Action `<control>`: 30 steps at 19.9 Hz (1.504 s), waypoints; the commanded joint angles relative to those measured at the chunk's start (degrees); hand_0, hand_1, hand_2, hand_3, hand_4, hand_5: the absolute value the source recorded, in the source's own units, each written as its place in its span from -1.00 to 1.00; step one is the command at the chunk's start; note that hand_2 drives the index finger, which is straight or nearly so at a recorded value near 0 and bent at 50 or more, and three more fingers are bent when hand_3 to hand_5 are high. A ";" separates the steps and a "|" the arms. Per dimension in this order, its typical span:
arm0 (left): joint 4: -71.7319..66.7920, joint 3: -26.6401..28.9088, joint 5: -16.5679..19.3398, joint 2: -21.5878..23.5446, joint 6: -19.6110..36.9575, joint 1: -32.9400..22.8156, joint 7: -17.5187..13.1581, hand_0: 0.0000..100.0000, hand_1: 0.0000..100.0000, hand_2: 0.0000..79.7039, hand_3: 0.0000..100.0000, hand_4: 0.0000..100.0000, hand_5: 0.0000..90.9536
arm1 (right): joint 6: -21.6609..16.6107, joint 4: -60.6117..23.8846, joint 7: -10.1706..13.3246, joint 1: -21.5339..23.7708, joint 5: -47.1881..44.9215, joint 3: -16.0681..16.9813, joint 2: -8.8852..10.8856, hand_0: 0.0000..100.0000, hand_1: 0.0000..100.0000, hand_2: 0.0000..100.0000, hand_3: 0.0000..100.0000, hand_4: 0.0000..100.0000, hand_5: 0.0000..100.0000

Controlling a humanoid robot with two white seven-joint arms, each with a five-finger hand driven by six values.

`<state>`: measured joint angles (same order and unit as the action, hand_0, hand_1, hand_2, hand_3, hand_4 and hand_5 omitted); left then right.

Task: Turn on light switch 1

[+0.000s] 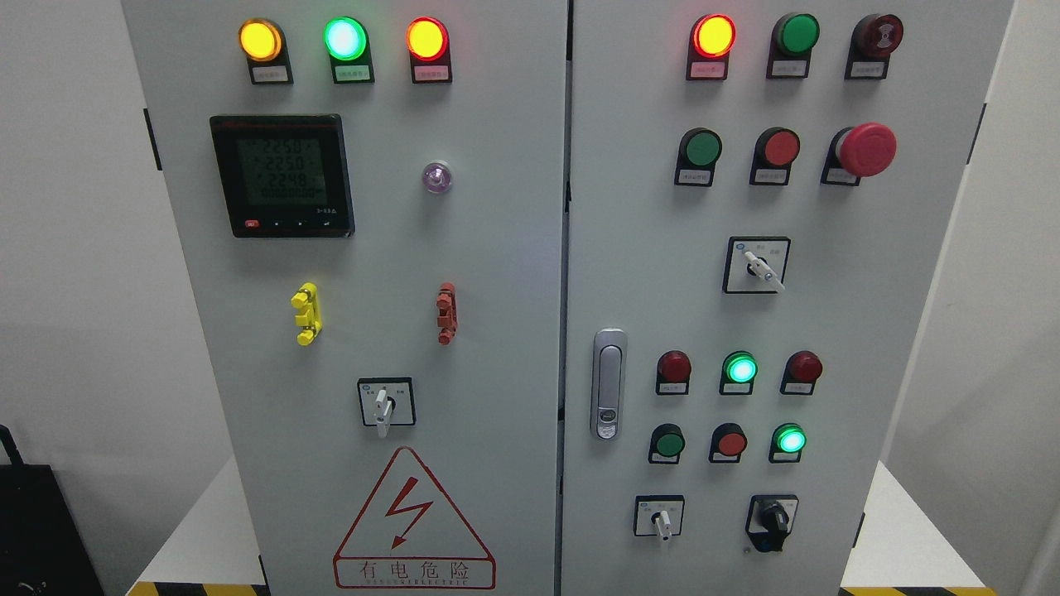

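Across the grey cabinet (497, 248), two doors carry six lit lamps and four rotary switches (385, 404); no robot hand shows, so its state is unknowable.

Pale grey cabinet (497, 331) with amber, green and orange-red lamps (344, 38) glowing on top; a red mushroom button (866, 149); yellow (305, 314) and red clips (446, 313); a red lightning warning triangle (413, 513); black meter (281, 175) with a greenish display.

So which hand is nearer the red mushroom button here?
Neither can be called: no hand or arm shows in the head view. The mushroom button sits at the upper right of the right door, untouched.
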<state>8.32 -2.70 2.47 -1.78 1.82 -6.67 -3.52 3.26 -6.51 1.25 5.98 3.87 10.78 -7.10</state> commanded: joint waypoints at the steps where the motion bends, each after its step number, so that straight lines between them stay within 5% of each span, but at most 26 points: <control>1: 0.29 0.06 0.00 -0.33 -0.06 0.00 -0.35 -0.36 -0.87 -1.00 -1.00 -0.92 -1.00 | -0.01 0.00 -0.02 0.00 0.00 -0.05 -0.02 -1.00 -1.00 -1.00 -1.00 -1.00 -1.00; 8: 2.30 -0.38 0.08 -0.33 0.03 -0.88 -0.44 -0.36 -0.88 -1.00 -1.00 -0.92 -1.00 | -0.01 0.00 -0.02 0.00 0.00 0.03 -0.02 -1.00 -1.00 -1.00 -1.00 -1.00 -1.00; 14: 22.93 0.32 0.70 0.37 -0.15 -7.38 0.17 -0.36 -0.91 -1.00 -1.00 -0.92 -1.00 | -0.01 0.00 -0.02 0.00 0.00 -0.05 -0.02 -1.00 -1.00 -1.00 -1.00 -1.00 -1.00; 18: 40.77 6.73 0.70 1.08 0.02 -10.11 -0.09 -0.37 -0.91 -1.00 -1.00 -0.88 -1.00 | -0.01 0.00 -0.02 0.00 0.00 -0.05 -0.02 -1.00 -1.00 -1.00 -1.00 -1.00 -1.00; 29: 81.30 9.90 2.72 1.87 1.78 -13.01 -0.18 -0.32 -0.76 -1.00 -0.48 -0.28 -1.00 | -0.01 0.00 -0.02 0.00 0.00 0.03 -0.02 -1.00 -1.00 -1.00 -1.00 -1.00 -1.00; 30: 83.59 10.34 2.72 1.87 2.83 -13.01 -0.26 -0.31 -0.72 -0.87 -0.36 -0.17 -0.94 | -0.01 0.00 -0.02 0.00 0.00 0.03 -0.02 -1.00 -1.00 -1.00 -1.00 -1.00 -1.00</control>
<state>58.85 3.33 4.58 -0.35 3.10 -18.56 -3.67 3.26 -6.50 1.25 5.98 3.87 10.76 -7.11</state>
